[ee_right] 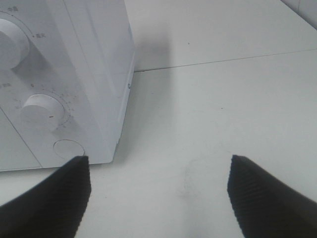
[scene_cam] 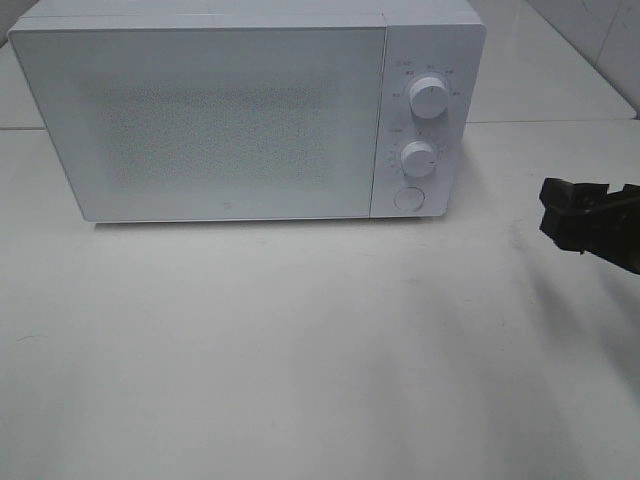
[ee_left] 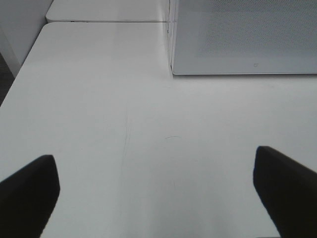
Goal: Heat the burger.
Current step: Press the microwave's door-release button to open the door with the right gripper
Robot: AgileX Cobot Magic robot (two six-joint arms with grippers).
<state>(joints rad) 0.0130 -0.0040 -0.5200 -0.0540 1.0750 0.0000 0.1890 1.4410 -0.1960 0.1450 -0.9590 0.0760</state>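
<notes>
At the back of the desk (scene_cam: 300, 360) stands a white microwave oven (scene_cam: 250, 15), its front turned toward the arms. Its door (scene_cam: 200, 125) is closed. The window in it is a pale dotted panel, and nothing can be made out through it. To the right of the door is the control strip, with an upper knob (scene_cam: 428, 97), a lower knob (scene_cam: 418, 158) below it and a round button (scene_cam: 408, 198) just under that. A seam (scene_cam: 540, 122) between two desk tops shows on either side of the oven. The burger shows in none of the three views, so where it lies cannot be told.

The right pincer (ee_right: 158, 198) hangs over the desk at the right edge of the high view, well to the right of the oven. Its two ribbed fingers (ee_right: 54, 203) are spread wide with only desk surface between them, and it touches nothing. Its wrist camera looks toward the oven's right front corner, with the lower knob and the round button in sight.

The left pincer (ee_left: 157, 191) is outside the high view. In its own wrist view its dark fingers (ee_left: 29, 193) stand far apart over the desk, pinching nothing. The oven's lower left front corner lies ahead of it, well apart.
</notes>
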